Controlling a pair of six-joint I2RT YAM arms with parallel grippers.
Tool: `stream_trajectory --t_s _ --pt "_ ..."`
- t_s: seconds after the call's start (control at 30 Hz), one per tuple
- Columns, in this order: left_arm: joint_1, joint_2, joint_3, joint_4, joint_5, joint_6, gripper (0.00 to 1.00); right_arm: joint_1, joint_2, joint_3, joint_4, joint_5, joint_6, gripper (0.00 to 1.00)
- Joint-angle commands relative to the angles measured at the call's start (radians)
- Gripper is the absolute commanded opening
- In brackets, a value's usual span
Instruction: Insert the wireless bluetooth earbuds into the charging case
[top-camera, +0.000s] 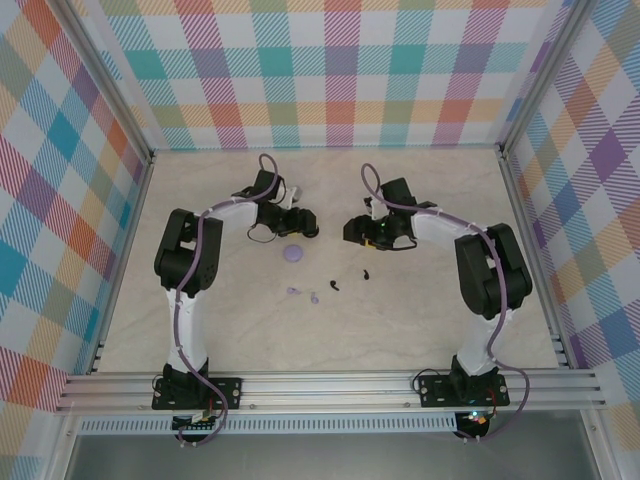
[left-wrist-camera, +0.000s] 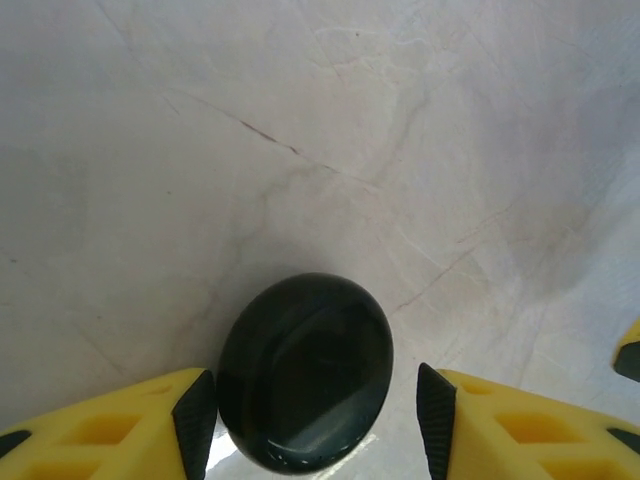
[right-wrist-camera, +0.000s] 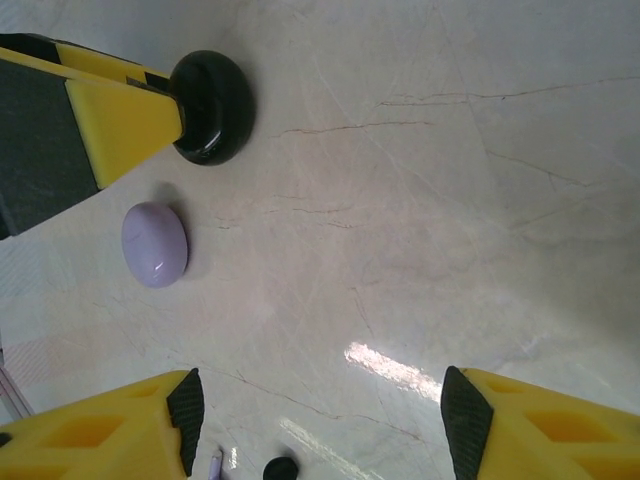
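Earbuds show from above; wrist views show both jaws released, left astride black case.

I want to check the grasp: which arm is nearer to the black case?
Left. The left arm has its jaws on both sides of the black case. The right arm has its jaws over bare table, apart from it.
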Motion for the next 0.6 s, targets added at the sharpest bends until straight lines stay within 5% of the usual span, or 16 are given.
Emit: stream_trajectory --t_s 0.0,0.57 --pt "-0.031 -0.033 -0.026 -0.013 0.054 -0.049 0.56 0.013 0.030 0.042 -0.028 -0.031 0.017 0.63" --pt "-0.037 -0.100 -0.077 0.057 -0.020 -0.140 0.57 0.037 0.171 0.190 -0.042 -0.066 0.039 0.52"
